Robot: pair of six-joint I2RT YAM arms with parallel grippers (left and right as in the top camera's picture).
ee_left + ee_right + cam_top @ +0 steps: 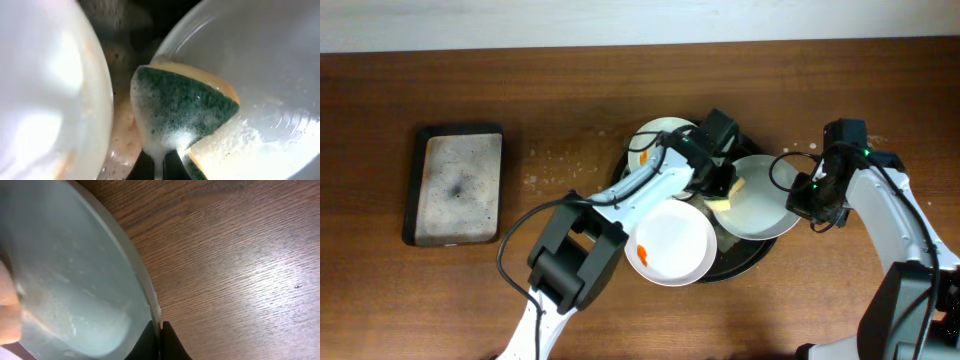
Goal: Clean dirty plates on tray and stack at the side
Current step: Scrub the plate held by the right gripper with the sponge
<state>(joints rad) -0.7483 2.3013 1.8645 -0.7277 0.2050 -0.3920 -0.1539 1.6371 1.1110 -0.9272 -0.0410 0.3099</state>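
Note:
Three white plates sit on the round black tray (745,262). The front plate (672,243) has an orange smear. The back plate (660,135) is partly hidden by my left arm. The faintly blue right plate (765,205) is tilted; my right gripper (807,200) is shut on its rim (150,295). My left gripper (720,185) is shut on a soapy yellow-and-green sponge (180,110) pressed against the right plate (260,75). The back plate's rim (50,90) is blurred at the left of the left wrist view.
A small grey rectangular sponge tray (458,183) lies at the far left of the wooden table (560,100). Water drops speckle the table (555,165) left of the black tray. Bare wood (240,255) lies right of the held plate.

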